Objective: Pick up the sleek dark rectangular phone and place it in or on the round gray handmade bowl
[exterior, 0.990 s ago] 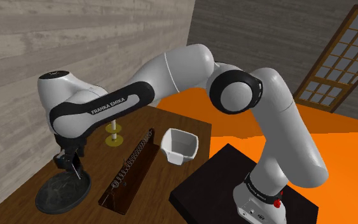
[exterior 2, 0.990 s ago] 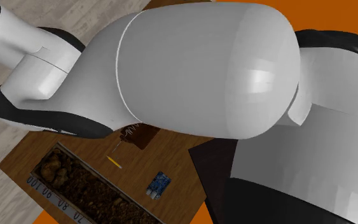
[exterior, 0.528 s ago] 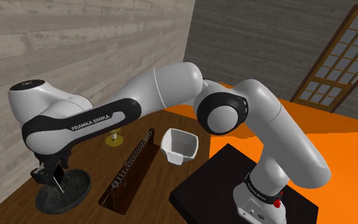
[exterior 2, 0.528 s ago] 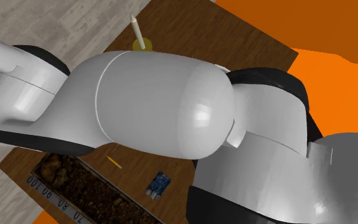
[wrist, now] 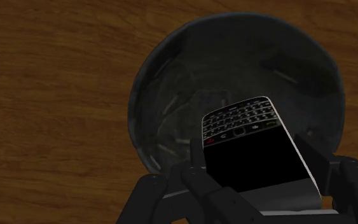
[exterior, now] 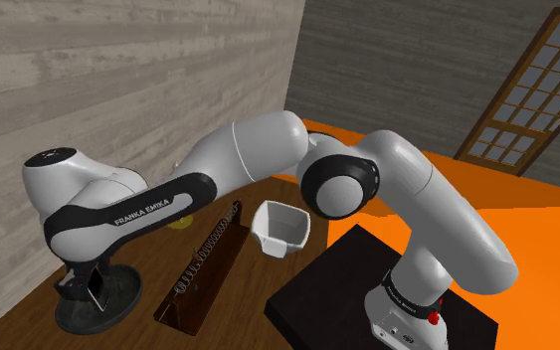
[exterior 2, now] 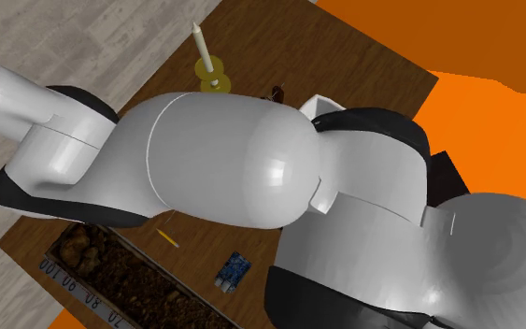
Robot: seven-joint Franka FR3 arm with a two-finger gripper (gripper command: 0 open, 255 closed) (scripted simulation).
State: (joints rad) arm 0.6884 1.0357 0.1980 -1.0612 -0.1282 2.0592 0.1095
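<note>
Wooden table [wrist: 44,95] under dark grey bowl [wrist: 165,89] — gripper [wrist: 260,188] clasped phone [wrist: 254,153], long axis along fingers [wrist: 171,198], keypad end toward bowl.

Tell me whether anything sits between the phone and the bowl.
Nothing visible does. The gripper clasps the phone directly over the bowl, with just the bowl's open inside beneath it.

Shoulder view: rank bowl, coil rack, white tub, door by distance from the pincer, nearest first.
1. Bowl, right under the pincer holding the phone.
2. Coil rack, beside the bowl on the view's right.
3. White tub, farther right, by the stand.
4. Door, far upper right.
</note>
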